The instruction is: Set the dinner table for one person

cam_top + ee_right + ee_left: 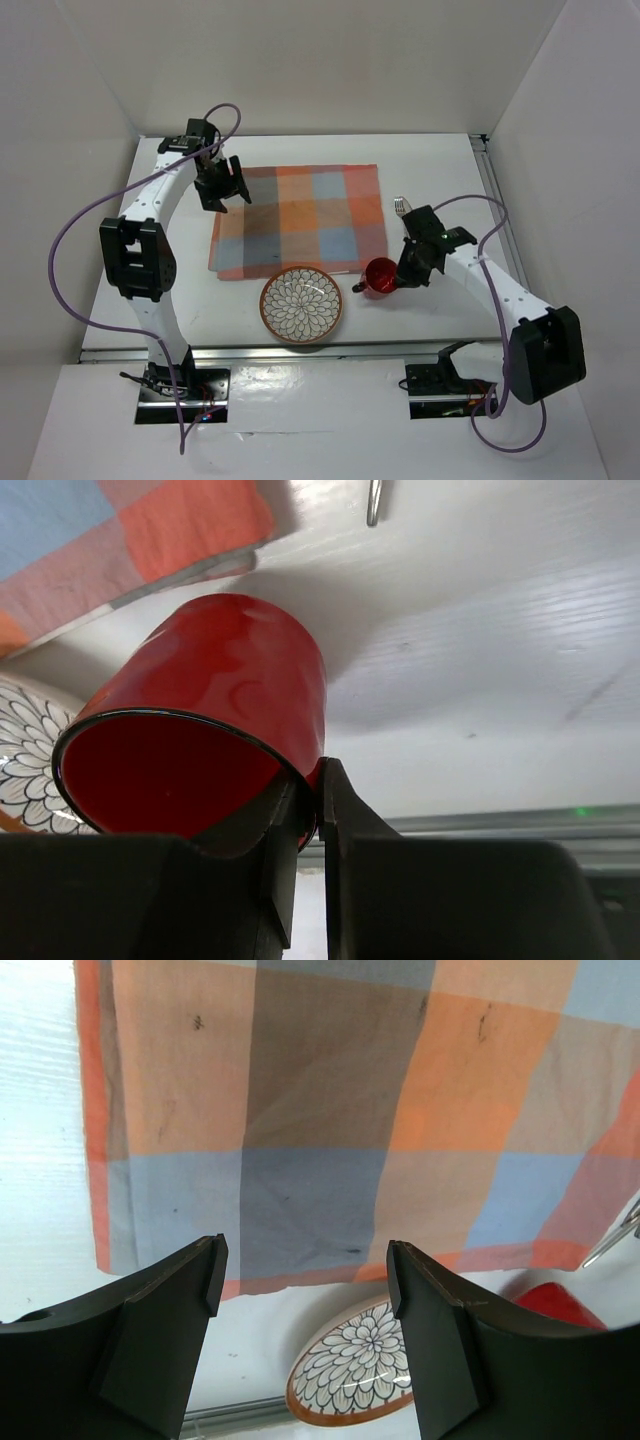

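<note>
The white dinner table bears an orange-and-blue checked placemat. A floral bowl with an orange rim sits just in front of the placemat; it also shows in the left wrist view. My right gripper is shut on the rim of a red cup, one finger inside and one outside, at the placemat's near right corner. My left gripper is open and empty above the placemat's far left corner. A metal fork lies right of the placemat, partly hidden by the right arm.
White walls close in the table on the left, back and right. A metal rail runs along the table's near edge. The fork's handle tip shows in the right wrist view and the left wrist view.
</note>
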You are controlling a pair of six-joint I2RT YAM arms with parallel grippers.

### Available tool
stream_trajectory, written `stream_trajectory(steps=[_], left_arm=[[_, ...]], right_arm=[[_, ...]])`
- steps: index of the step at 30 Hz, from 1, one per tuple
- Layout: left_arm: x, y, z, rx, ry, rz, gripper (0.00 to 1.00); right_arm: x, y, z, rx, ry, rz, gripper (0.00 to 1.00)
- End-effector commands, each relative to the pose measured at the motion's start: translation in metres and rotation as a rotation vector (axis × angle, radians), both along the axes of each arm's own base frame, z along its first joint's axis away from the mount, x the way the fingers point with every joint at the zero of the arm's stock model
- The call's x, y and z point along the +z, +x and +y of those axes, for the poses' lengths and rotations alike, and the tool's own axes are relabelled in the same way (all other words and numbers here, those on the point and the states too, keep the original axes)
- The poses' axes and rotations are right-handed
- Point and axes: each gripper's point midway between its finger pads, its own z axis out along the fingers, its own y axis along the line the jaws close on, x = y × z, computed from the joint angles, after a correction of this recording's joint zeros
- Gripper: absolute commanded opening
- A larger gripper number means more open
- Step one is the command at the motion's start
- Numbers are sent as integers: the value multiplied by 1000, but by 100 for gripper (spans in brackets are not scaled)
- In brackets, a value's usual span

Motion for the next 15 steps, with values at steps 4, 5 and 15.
stream_trajectory(steps=[4,5,15], left_arm=[[39,-16,-15,-68,-31,-75,82],[39,-20,-21,-94,-36,-75,82],[31,-68,-29,-113,13,-68,83]], right_arm=[[104,76,-2,35,-58,-263,0],[96,90,2,51,-76,-229,0],[116,274,10,45,-107,-406,0]])
